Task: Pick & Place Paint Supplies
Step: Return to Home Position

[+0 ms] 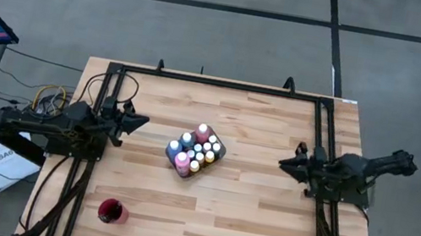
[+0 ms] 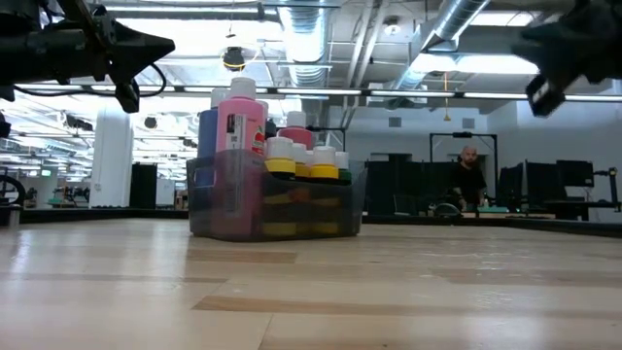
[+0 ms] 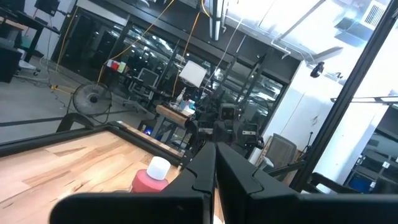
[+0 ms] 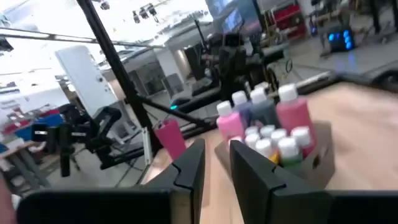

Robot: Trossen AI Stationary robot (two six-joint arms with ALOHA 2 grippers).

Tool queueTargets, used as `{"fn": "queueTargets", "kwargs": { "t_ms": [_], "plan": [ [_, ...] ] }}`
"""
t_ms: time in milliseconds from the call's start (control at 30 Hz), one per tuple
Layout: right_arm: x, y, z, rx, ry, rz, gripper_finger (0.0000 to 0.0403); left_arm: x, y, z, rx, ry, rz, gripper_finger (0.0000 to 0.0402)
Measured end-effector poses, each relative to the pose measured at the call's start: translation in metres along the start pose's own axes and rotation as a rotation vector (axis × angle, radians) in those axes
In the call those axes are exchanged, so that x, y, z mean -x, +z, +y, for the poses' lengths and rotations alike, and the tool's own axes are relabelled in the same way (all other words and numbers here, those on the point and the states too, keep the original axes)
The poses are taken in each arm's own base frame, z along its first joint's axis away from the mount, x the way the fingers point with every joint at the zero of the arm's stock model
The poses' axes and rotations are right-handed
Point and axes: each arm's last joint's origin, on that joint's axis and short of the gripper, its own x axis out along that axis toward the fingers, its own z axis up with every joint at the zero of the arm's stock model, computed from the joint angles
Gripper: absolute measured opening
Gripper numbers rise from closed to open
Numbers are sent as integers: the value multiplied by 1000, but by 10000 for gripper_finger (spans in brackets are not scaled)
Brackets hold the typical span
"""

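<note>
Paint bottles (image 1: 197, 148) stand packed upright in a small dark bin (image 2: 272, 209) near the middle of the worktop (image 1: 245, 218). Caps are pale throughout. Two taller pink bottles (image 2: 238, 122) rise above the rest. One is at the bin's far end and one at its near end in the high view. Blue bottles stand next to them, and shorter ones (image 2: 280, 165) of several colours fill the rest. Through the bin's see-through wall the low view shows yellow and darker bottle bodies; an exact count cannot be made. Left hand (image 1: 144, 121) hangs above the worktop to the left of the bin, well apart from it, pointing toward it. Its fingers are pressed together with only a thin seam showing in the left wrist view (image 3: 215, 163). Right hand (image 1: 283, 163) hangs on the opposite side, also well apart and aimed at the bin. Its fingers (image 4: 186, 165) stand slightly apart, a strip of worktop showing between them. Neither hand holds anything. A red cup (image 1: 112, 211) sits alone near the front left corner of the worktop. A person (image 2: 469, 175) stands in the room far behind.
</note>
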Motion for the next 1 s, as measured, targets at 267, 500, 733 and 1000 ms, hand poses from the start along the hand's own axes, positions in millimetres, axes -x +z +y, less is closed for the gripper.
{"fn": "queueTargets", "kwargs": {
  "t_ms": [267,500,733,1000],
  "plan": [
    [-2,-21,-6,-73,-9,47,71,0,0,0,0,1,0,3],
    [-3,-22,-7,-70,-15,51,71,0,0,0,0,1,0,3],
    [-3,-22,-7,-70,-15,52,71,0,0,0,0,0,-2,3],
    [-3,-22,-7,-70,-16,52,71,0,0,0,0,-1,-5,3]
  ]
}}
